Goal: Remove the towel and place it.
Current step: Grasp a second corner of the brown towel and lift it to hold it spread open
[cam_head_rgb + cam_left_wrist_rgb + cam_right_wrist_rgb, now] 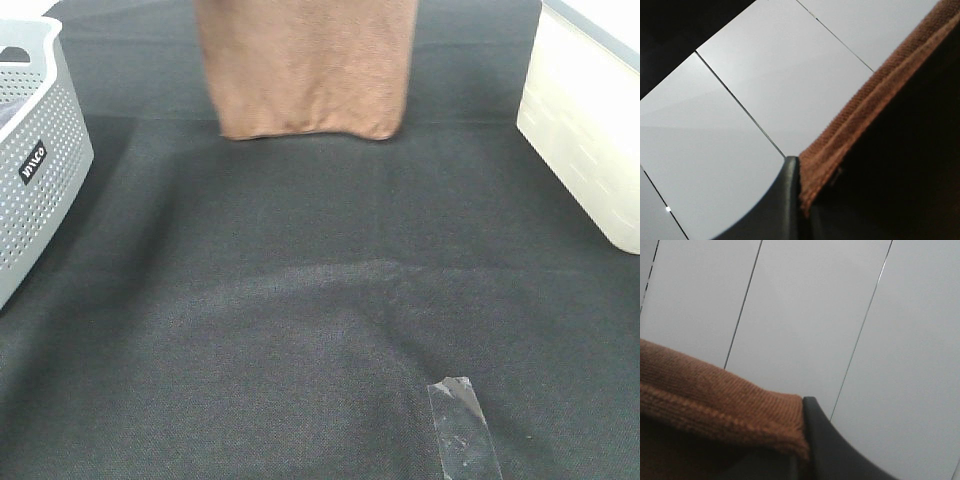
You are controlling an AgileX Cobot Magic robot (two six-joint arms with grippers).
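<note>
The brown towel (305, 65) hangs down from above the picture's top edge at the back middle of the table, its lower hem just over the dark cloth. Neither arm shows in the high view. In the left wrist view a dark fingertip (785, 200) presses against the towel's stitched edge (865, 115), so my left gripper (801, 200) is shut on the towel. In the right wrist view the towel's hem (715, 395) is pinched beside a dark fingertip (835, 450), and my right gripper (802, 450) is shut on it too.
A grey perforated basket (30, 150) stands at the left edge. A cream bin (590, 120) sits at the right. A strip of clear tape (462, 428) lies on the black tablecloth (300, 300) near the front. Both wrist views look up at white panels.
</note>
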